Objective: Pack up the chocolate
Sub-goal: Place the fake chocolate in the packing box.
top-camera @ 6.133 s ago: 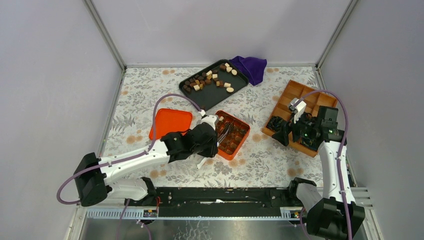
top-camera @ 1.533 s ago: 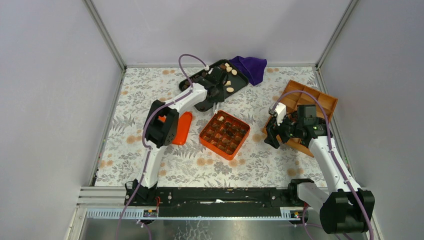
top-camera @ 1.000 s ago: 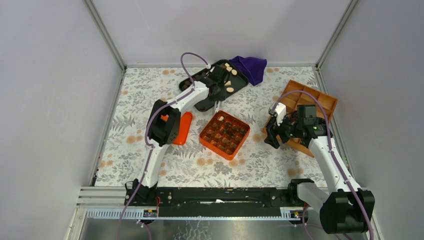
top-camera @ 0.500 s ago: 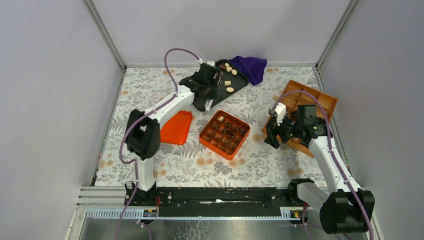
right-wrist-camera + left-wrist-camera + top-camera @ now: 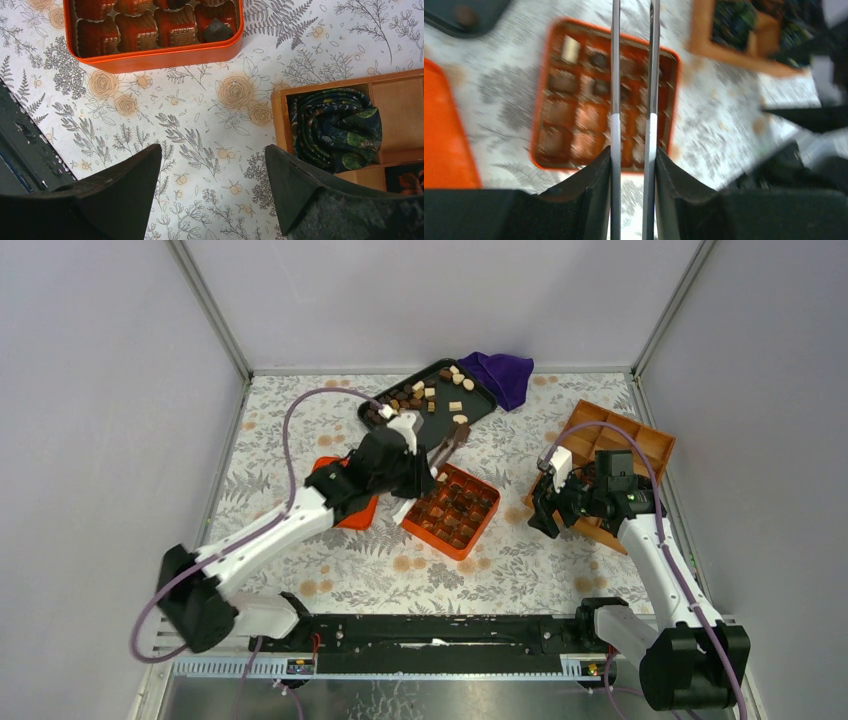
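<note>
Loose chocolate (image 5: 420, 392) in brown and cream pieces lies on a black tray (image 5: 440, 430) at the back. An orange compartment box (image 5: 478, 530) in the middle holds several chocolate pieces (image 5: 599, 60), one of them cream (image 5: 217, 30). My left gripper (image 5: 415, 475) is shut on a pair of metal tongs (image 5: 616, 75). The blades reach over the box (image 5: 540, 90) toward the tray edge, and their tips are out of the left wrist view. Whether they carry a piece cannot be told. Beside the box, my right gripper (image 5: 212, 150) hangs open over the floral cloth.
An orange lid (image 5: 345, 505) lies left of the box, partly under the left arm. A wooden divided box (image 5: 610, 440) at the right holds dark crinkled rolls (image 5: 332, 127). A purple cloth (image 5: 497, 375) is bunched at the back, behind the tray.
The left arm has swung back from the black tray toward the orange box, carrying the tongs. The right arm has not moved.
</note>
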Controlling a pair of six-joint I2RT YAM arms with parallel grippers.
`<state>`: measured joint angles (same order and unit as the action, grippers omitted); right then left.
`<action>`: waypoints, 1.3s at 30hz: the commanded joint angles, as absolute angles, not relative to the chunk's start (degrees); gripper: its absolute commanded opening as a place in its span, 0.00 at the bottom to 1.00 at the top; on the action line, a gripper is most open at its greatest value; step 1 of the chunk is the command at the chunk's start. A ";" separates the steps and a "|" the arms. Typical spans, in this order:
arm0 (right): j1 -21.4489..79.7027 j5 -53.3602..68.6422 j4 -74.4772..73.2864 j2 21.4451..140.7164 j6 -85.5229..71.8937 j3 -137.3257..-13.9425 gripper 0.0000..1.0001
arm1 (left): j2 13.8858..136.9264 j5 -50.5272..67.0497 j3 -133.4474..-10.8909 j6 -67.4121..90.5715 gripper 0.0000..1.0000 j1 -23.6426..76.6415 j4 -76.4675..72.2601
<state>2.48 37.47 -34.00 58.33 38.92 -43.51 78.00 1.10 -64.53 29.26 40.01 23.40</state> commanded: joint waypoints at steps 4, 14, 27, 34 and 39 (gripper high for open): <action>2.90 39.69 -34.37 57.21 40.06 -43.55 0.83 | 61.31 -2.78 -51.77 37.91 0.00 52.94 18.39; 2.90 39.64 -34.45 57.39 40.25 -43.37 0.83 | 54.19 -14.21 -43.59 47.10 0.00 72.25 17.95; 2.90 39.82 -34.54 57.38 40.51 -43.18 0.83 | 52.84 -17.91 -41.29 49.10 0.00 75.84 18.01; 2.88 39.93 -34.66 57.66 40.69 -43.26 0.83 | 54.51 -18.04 -41.59 48.96 0.00 76.20 18.50; 2.90 39.99 -34.63 57.66 40.71 -43.24 0.83 | 57.43 -21.31 -43.59 48.21 0.00 76.20 20.27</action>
